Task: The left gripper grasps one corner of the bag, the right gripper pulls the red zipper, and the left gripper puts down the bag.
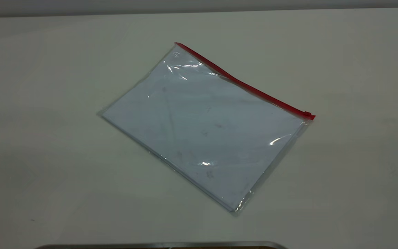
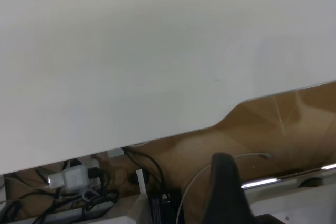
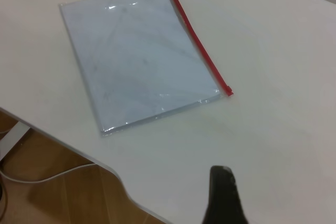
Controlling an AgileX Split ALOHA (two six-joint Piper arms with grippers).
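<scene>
The bag lies flat on the white table, a clear pouch with a white sheet inside. The red zipper runs along its far long edge, and the small slider tab sits at the right end. The bag's other red corner is at the far left end. Neither gripper shows in the exterior view. The right gripper hovers over the table, well short of the bag and the zipper. The left gripper is off the table's edge, over the floor.
In the left wrist view, cables and a power strip lie under the table edge. In the right wrist view, a white cable lies on the brown floor. The table's own cut-out edge, with the brown floor beyond, shows at the near edge in the exterior view.
</scene>
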